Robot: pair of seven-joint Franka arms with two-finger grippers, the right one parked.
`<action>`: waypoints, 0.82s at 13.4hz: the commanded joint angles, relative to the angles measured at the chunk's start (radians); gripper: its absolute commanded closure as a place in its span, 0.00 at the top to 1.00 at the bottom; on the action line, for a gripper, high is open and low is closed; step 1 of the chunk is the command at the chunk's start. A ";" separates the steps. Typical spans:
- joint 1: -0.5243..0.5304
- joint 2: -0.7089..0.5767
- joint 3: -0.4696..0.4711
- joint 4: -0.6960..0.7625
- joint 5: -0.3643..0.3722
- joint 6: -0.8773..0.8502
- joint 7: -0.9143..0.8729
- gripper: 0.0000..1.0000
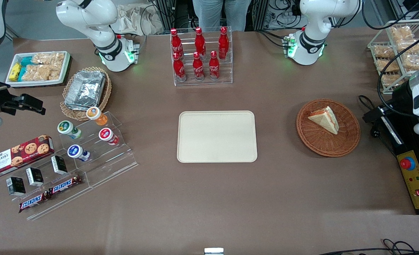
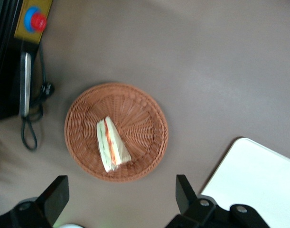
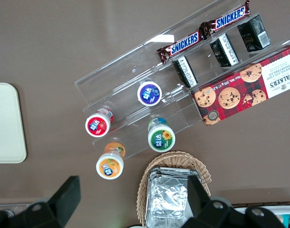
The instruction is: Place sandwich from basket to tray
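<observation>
The cream tray (image 1: 217, 136) lies empty at mid-table, nearest the front camera among the task's things. Toward the working arm's end of the table, the sandwich (image 1: 325, 119) rests on its side in the reddish-brown basket (image 1: 315, 141), its filling edge showing. The left arm's gripper (image 2: 117, 202) hangs well above the basket, jaws spread wide and holding nothing, the sandwich roughly between the fingertips' line of sight. The approach step appears in hand; the next move likely calls for descending and closing across the wedge's flat bread faces.
</observation>
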State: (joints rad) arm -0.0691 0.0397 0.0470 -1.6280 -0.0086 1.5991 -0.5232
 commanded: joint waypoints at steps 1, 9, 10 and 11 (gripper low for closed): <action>-0.001 -0.102 -0.009 -0.126 0.007 -0.001 -0.080 1.00; -0.001 -0.371 -0.013 -0.548 0.012 0.217 -0.207 1.00; -0.003 -0.374 -0.019 -0.561 0.012 0.228 -0.240 1.00; -0.001 -0.371 -0.030 -0.561 0.013 0.229 -0.259 1.00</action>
State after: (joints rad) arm -0.0694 -0.2886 0.0367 -2.1359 -0.0085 1.7944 -0.7198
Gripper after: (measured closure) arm 0.000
